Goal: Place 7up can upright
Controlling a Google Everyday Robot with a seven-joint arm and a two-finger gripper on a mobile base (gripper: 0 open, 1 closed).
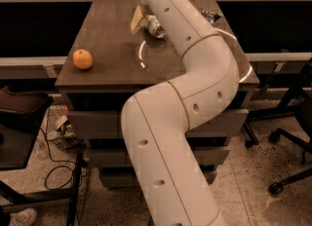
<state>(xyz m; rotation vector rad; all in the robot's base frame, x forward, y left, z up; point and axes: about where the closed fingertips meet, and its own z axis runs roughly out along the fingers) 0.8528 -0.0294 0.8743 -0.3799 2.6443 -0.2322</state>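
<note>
Grasp step: the 7up can [157, 27] lies on its side at the table's [107, 49] far end.
The gripper [141, 20] seems right beside it, though I can't tell its hold; next comes gripping, then tipping upright.

Single camera, high and close over the arm's [195, 88] near end, faces down and forward across the table [107, 49]; gripper [137, 19] far, beside the 7up can [156, 27].
</note>
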